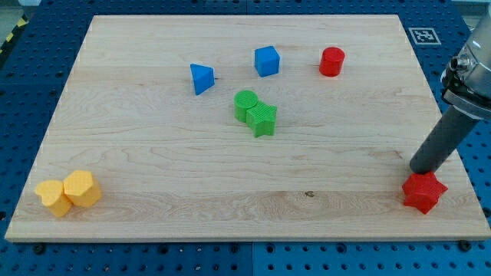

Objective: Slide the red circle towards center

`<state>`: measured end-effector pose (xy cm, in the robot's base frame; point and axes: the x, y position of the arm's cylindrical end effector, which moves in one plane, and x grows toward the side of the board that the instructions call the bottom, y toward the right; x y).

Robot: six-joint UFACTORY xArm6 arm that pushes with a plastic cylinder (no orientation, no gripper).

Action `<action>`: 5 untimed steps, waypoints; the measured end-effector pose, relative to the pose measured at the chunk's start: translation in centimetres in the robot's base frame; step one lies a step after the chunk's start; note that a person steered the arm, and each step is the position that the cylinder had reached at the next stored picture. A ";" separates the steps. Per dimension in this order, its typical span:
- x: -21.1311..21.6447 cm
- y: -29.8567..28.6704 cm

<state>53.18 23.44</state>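
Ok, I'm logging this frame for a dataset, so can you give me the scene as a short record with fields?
target: red circle, near the view's top right
tip: my tip, just above the red star at the view's bottom right, far from the target
centre: green circle touching green star
blue: triangle, cube
bottom left: two yellow blocks, touching
surface: wooden board

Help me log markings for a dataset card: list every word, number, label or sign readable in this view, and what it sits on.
No readable words or numbers anywhere.
One sign only: a black-and-white square fiducial marker on the blue table beyond the wooden board's top right corner; it carries a pattern, no text.
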 end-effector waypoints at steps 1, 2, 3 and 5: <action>-7.4 -1.3; -18.3 -4.0; -25.8 -5.3; -26.6 -5.5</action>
<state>26.56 17.98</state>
